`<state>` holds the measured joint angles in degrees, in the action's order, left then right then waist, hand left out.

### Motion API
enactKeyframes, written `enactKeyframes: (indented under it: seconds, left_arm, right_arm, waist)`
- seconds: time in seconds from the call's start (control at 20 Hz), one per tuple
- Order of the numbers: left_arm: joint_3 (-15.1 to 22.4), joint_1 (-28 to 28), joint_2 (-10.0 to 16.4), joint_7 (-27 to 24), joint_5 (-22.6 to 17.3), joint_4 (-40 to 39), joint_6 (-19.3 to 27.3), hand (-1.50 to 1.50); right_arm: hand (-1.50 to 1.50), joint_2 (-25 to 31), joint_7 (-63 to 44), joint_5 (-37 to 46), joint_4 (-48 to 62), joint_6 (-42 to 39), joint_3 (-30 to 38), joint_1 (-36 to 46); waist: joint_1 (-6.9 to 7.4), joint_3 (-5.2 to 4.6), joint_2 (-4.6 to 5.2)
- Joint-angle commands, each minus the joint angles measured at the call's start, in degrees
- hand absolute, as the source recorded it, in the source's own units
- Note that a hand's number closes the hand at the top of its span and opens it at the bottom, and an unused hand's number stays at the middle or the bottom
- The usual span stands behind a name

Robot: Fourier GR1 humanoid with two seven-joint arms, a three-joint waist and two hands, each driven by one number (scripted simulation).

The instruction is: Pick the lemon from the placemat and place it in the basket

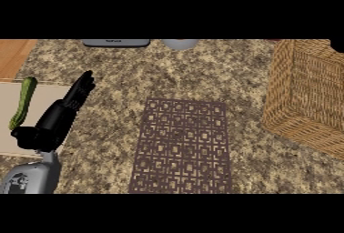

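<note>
A dark brown patterned placemat lies on the granite counter at the centre; no lemon shows on it or anywhere else in view. A woven wicker basket stands at the right, its inside only partly visible. My left hand rests at the left with straight fingers pointing up and away, holding nothing. My right hand is mostly out of the picture, a black bit of it showing at the top right corner.
A beige cutting board lies at the left edge with a green cucumber on it. At the back edge stand a grey appliance and a pale round container. A wooden surface shows at the top left.
</note>
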<state>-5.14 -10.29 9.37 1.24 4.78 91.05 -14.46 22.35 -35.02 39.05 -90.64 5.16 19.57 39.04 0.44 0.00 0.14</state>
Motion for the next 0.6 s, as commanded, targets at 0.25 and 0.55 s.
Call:
enactKeyframes:
  seconds: [0.25,0.55]
  left_arm:
    - [1.6,1.1,-1.1,2.9,1.1,5.1,1.2,0.0]
    - [0.8,0.6,-0.5,1.6,-0.5,1.8,-1.2,0.0]
  right_arm:
    - [1.5,4.5,13.2,-4.3,19.4,3.5,4.1,0.3]
    - [1.5,8.9,28.3,-6.9,34.7,10.3,9.1,1.6]
  waist:
    - [0.29,0.03,-0.03]
    - [0.57,0.06,0.16]
